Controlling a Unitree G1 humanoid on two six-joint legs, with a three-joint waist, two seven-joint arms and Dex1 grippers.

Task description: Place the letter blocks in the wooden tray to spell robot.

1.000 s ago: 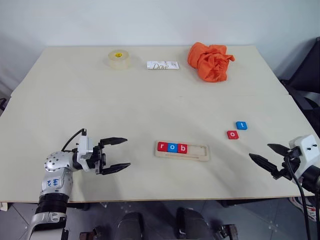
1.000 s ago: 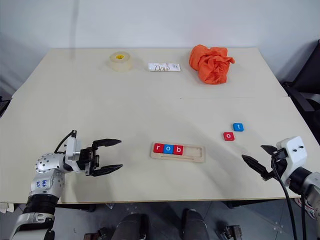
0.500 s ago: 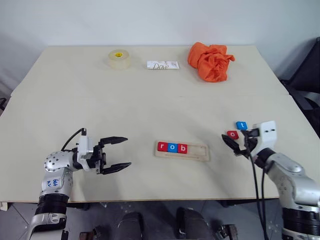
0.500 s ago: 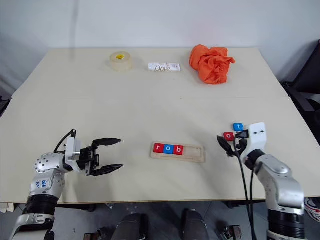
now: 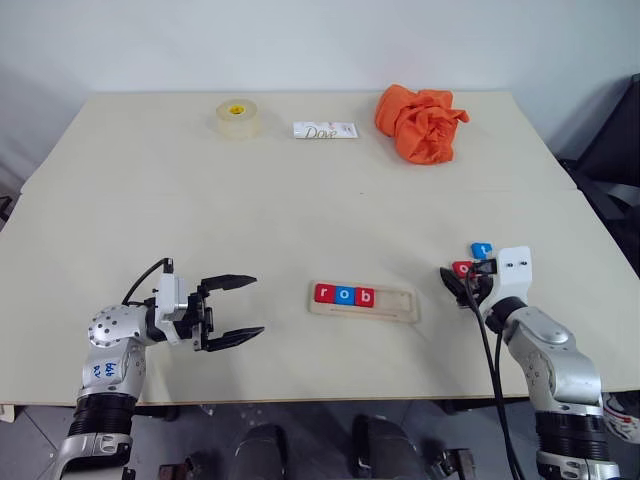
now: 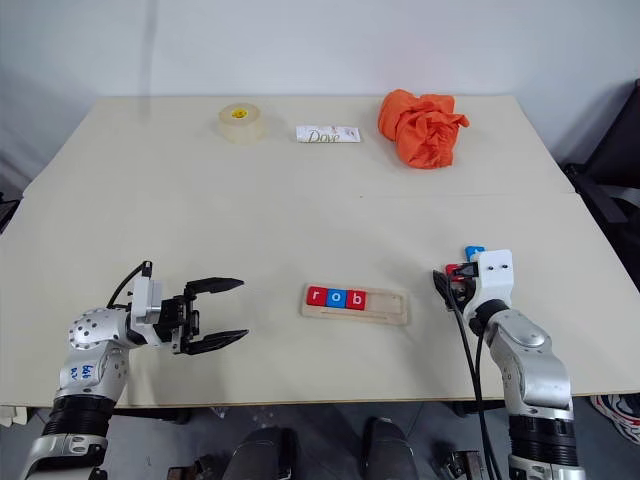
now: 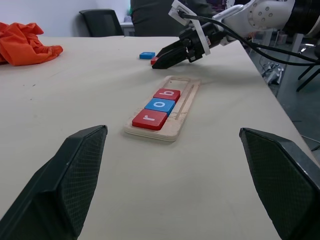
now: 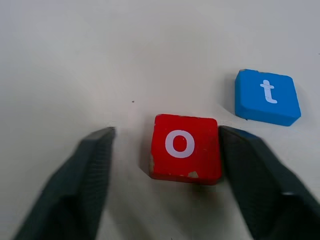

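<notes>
Pale wooden tray (image 5: 363, 300), long and flat with a shallow groove, sits mid-table; square glossy tiles red r (image 5: 324, 293), blue o (image 5: 344, 295), red b (image 5: 365, 297) fill its left end. Right gripper (image 8: 165, 150) at the tray's 3 o'clock straddles the flat red o tile (image 8: 185, 146), jaws apart: one finger touching or nearly touching the tile's edge, the other clear, so not clamped. Blue t tile (image 8: 268, 96) lies just beside the red o tile at 1 o'clock in the head view. Left gripper (image 5: 230, 310) at the tray's 9 o'clock, black textured fingers (image 7: 75, 172) spread wide, empty. Crumpled orange cloth (image 5: 420, 122) far at 12.
</notes>
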